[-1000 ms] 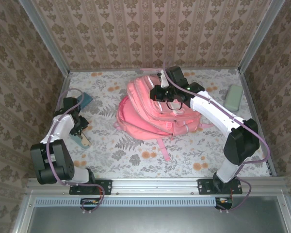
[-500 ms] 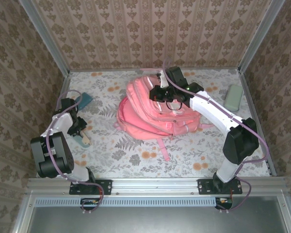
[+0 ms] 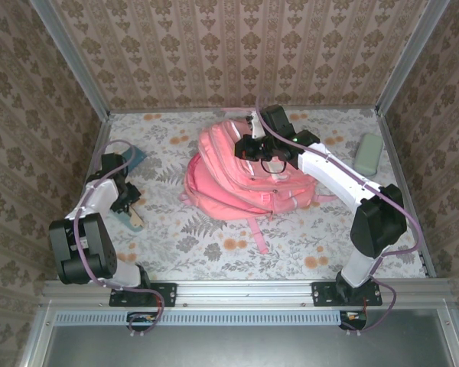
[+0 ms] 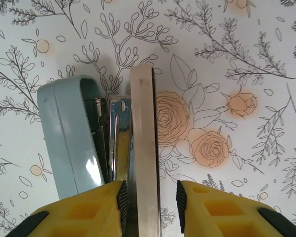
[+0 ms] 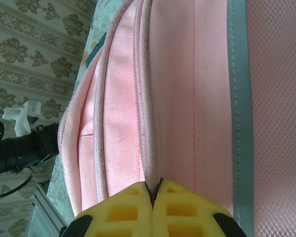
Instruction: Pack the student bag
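**A:** What is at the far left?

**B:** A teal thing (image 3: 135,157) lies on the table (image 3: 214,245) near the far-left corner. Nearer the bases, the left gripper (image 4: 149,197) hangs low over a stapler (image 4: 69,133).

**A:** Is it holding the stapler?

**B:** No. The fingers are partly spread and straddle the stapler's metal bar (image 4: 143,148). One pad sits right against the bar. The other stands off it, with tablecloth showing in the gap. The blue cover lies outside the fingers, beside the bar.

**A:** And the bag?

**B:** The bag (image 3: 229,180) lies flat in the middle of the table, a little towards the far side. A strap (image 3: 258,233) trails towards the near edge. It is well apart from the stapler.

**A:** The right gripper?

**B:** The right gripper (image 5: 154,190) is on top of the bag, at its far end. The fingers are clenched together and the tips are pushed into a seam beside the grey stripe (image 5: 235,98). I cannot tell whether any cloth is caught between them.

**A:** Anything further right?

**B:** A pale green case (image 3: 367,154) lies near the right wall, clear of the bag.
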### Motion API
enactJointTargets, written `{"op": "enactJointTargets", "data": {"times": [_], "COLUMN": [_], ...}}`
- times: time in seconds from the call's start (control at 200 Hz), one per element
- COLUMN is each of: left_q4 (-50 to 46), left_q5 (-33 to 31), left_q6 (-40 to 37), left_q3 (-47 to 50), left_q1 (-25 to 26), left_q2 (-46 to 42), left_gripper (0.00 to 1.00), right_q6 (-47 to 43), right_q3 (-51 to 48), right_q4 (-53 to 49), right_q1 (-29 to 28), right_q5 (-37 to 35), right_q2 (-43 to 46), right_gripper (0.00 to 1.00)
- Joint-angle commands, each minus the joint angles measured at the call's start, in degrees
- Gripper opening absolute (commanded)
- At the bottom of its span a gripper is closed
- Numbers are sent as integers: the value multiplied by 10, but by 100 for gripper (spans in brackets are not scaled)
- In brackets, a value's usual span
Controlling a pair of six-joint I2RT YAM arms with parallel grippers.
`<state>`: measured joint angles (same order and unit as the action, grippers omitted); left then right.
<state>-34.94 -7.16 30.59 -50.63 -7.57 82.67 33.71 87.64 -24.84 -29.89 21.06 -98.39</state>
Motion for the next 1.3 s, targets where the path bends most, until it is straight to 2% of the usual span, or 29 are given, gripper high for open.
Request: {"op": "enactJointTargets", "data": {"times": [0.0,0.375,0.555,0.695,0.805,0.94,1.13,1.295], "left_q4": [-11,9,2,-29,-54,-85,-111,-80], "left_q5": [-15,-5,-8,-33,-34,-27,5,35], "left_q6": [-1,0,-1,-3,6,32,101,168], "left_q3": [10,17,15,-1,-16,-39,-81,-124], "left_q1": [0,4,8,31,58,104,196,281], "left_q2": [10,36,32,9,-17,-52,-83,-76], "left_gripper": [35,31,10,5,0,0,0,0], "right_q6": [13,17,19,16,14,16,24,34], "right_q3": [0,-7,-10,-9,-5,-9,-19,-31], "right_q4": [30,31,32,27,19,14,11,20], "right_q1": [-3,-4,-3,-3,1,10,26,36], "right_q5": [17,16,14,9,4,-1,-1,1], "right_q2": [6,10,14,20,28,40,58,76], "right_gripper": [0,0,0,0,0,0,0,0]}}
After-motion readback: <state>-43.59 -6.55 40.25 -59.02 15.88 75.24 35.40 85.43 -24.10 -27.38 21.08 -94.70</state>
